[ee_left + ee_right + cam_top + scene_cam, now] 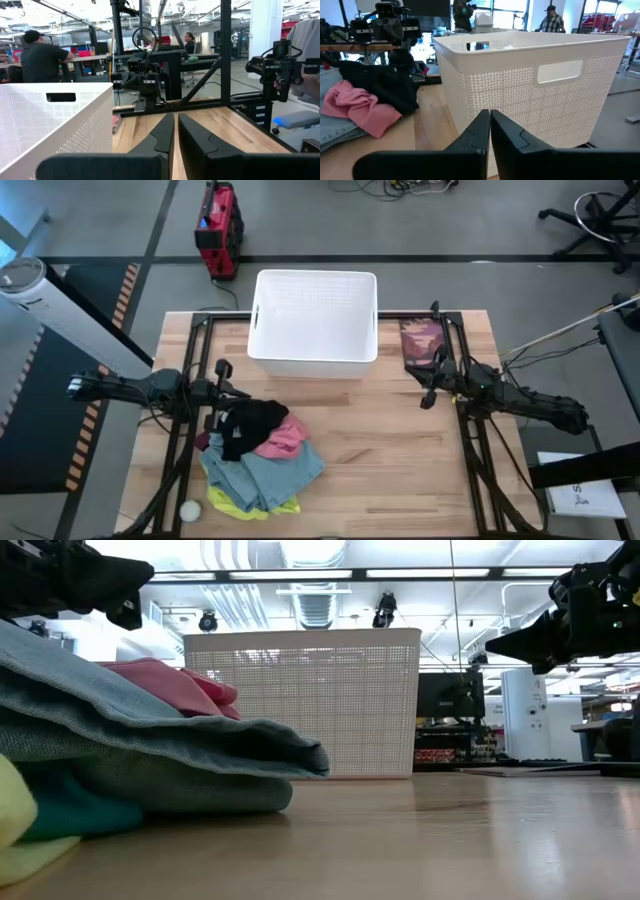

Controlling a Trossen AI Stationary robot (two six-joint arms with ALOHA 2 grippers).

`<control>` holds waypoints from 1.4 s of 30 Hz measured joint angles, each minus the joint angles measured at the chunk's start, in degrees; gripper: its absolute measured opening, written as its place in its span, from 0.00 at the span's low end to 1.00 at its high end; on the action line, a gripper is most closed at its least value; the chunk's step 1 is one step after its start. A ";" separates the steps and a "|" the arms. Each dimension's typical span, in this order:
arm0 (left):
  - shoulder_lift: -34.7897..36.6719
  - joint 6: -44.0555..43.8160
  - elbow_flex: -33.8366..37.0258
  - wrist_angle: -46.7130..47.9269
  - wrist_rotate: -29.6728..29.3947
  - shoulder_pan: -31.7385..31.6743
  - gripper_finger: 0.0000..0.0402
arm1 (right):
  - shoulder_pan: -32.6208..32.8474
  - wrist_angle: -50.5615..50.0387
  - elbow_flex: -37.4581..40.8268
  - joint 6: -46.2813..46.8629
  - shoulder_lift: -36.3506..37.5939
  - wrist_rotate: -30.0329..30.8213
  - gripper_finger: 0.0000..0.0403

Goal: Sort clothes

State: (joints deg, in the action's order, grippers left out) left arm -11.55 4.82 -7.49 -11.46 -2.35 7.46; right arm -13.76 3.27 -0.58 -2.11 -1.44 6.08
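Note:
The clothes lie in a heap (258, 458) at the table's near left: a black piece (252, 423) on top, pink (282, 438), light blue-grey denim (268, 472), neon yellow (245, 504) and teal beneath. The heap also shows in the right wrist view (365, 107) and the low view (150, 755). My left gripper (232, 385) hovers just beyond the heap's far edge, shut and empty. My right gripper (428, 385) hovers at the right, near the basket's right corner, shut and empty.
A white perforated basket (314, 320) stands at the table's far middle. A flat pink-brown camouflage piece (421, 340) lies to its right. A pale ball (189, 510) lies at the near left corner. People stand in the room beyond the table.

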 joint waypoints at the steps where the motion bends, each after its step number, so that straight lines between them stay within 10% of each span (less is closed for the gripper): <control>1: 0.01 0.00 0.00 0.00 0.00 0.00 0.03 | 0.00 0.00 -0.02 0.00 0.00 0.00 0.00; 17: 0.02 0.00 0.02 2.32 0.00 0.00 0.03 | 0.00 6.86 0.00 3.26 -0.05 -0.47 0.00; 24: 0.02 0.06 0.02 2.13 -0.01 0.00 0.03 | 0.01 16.42 -0.56 3.64 -4.99 -12.24 0.00; 42: -0.02 0.05 0.04 4.51 -0.02 -0.02 0.03 | 9.48 21.08 -23.51 -3.16 -51.00 -19.25 0.30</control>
State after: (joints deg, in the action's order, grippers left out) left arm -11.57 4.87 -7.44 -6.96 -2.37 7.44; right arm -4.28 24.35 -24.09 -5.27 -52.44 -13.16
